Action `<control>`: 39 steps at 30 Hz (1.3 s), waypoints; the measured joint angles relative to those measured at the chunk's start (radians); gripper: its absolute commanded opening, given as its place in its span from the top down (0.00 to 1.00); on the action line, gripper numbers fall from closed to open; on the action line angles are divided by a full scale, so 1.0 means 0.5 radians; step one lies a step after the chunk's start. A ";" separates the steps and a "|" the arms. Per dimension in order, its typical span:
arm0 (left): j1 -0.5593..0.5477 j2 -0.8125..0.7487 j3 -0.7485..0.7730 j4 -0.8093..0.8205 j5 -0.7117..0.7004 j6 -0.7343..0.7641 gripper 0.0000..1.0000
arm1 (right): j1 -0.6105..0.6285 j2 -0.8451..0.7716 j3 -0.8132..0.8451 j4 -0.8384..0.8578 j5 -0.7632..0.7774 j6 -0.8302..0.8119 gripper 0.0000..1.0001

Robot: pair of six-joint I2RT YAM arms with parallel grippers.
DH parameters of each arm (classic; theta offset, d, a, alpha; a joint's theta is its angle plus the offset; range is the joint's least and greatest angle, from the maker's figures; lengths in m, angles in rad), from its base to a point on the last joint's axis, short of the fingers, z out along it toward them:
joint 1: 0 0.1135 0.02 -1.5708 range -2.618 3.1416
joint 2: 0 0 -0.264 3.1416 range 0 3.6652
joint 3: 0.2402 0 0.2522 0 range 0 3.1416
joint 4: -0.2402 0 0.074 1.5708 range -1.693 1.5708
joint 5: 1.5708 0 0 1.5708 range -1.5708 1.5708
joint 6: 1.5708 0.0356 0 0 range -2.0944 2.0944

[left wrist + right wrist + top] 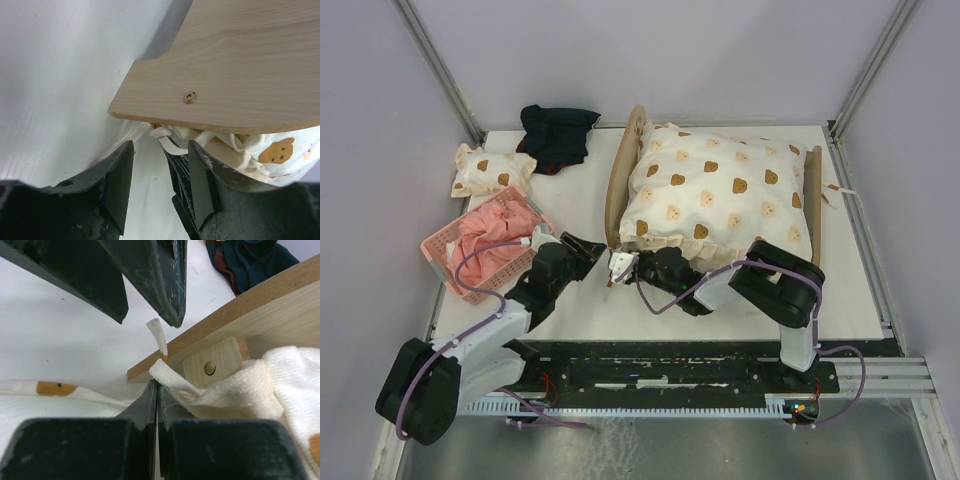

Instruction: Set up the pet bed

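Fastening the quilt point(720, 190) looks to be the step in hand: left gripper point(160, 146) open beside the near corner of the pet bed point(617, 190), which sits at the back right of the table point(570, 205); right gripper point(156, 385) closed, pinching a cream tie point(175, 382). Next, the left must catch the tie's loose end.

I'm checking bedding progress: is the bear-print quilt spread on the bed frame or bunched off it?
Spread: the quilt lies puffy over the pet bed, reaching from its arched end to the footboard.
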 measured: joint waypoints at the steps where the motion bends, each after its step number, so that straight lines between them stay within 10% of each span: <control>1: 0.000 0.012 -0.001 0.011 0.001 0.000 0.45 | 0.000 -0.008 0.000 0.000 -0.003 0.001 0.98; 32: 0.000 0.293 0.095 0.166 0.002 -0.009 0.63 | 0.008 -0.031 -0.009 -0.002 -0.047 -0.031 0.98; 39: 0.000 0.327 0.103 0.185 0.003 -0.046 0.97 | 0.014 -0.060 -0.021 -0.002 -0.042 -0.029 0.82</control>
